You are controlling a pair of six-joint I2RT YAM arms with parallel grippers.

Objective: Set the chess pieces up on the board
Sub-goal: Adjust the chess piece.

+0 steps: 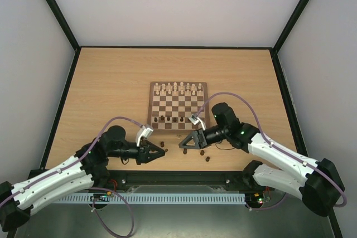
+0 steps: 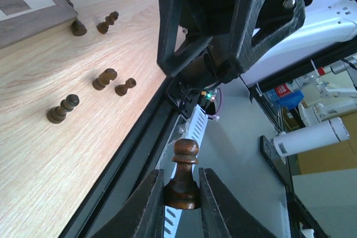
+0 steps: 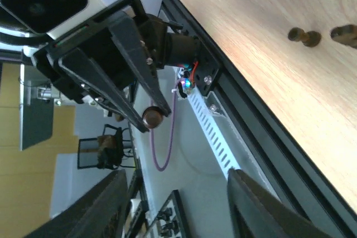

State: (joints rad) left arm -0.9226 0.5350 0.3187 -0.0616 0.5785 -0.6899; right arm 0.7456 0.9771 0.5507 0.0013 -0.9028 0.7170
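L hand (image 2: 181,189) pinching dark pawn (image 2: 184,163) by base; R hand (image 3: 175,185) spread, facing it.

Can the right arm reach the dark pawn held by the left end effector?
Probably yes: the right end effector, jaws apart, faces the dark pawn, whose head sticks out of the left end effector.

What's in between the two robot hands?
One loose dark chess piece sits on the table between the left gripper and right gripper, seen in the top view.
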